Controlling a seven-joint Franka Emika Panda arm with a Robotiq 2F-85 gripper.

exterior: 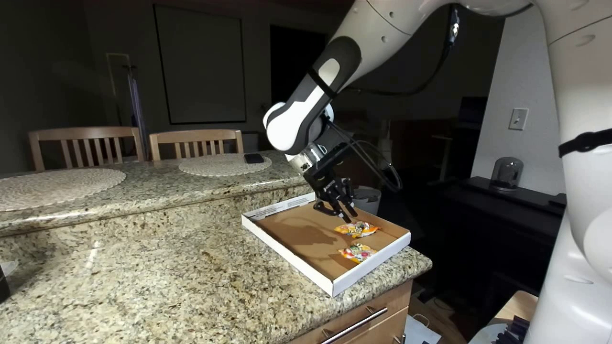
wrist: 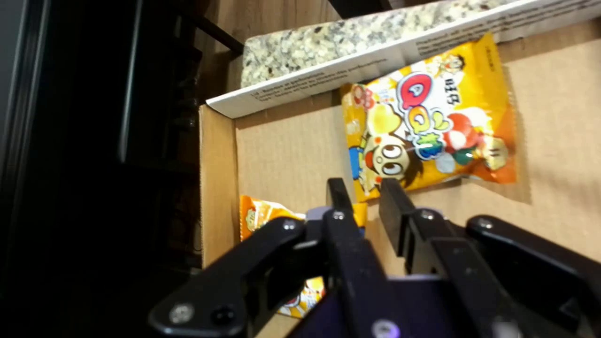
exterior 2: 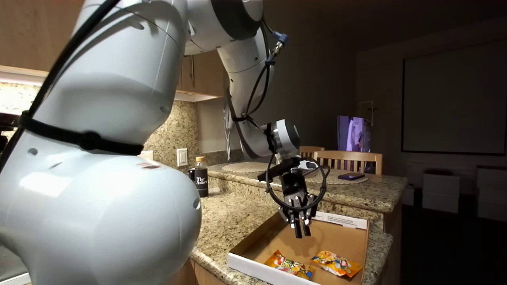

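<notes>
Wrist view: gripper is slightly spread, a narrow gap between the fingertips with nothing in it; box floor shows through. On that floor lie the QQ bag, face up by the printed wall, and the half-hidden bag, nearer the side wall and partly covered from us by the gripper. We read the flat lay as simple: soft packs, too limp to stand. Low walls probably stop them sliding off. In both exterior views the gripper hangs over the box, angled down; our guess is that the walls favour working from above. We can't make out contact with either bag. Box sits near the corner of the counter, presumably so the arm reaches over it easily. Phone rests on a mat up on the ledge, and in an exterior view we get a bottle farther back; both are well apart from the box, likely to stay out of the way.
</notes>
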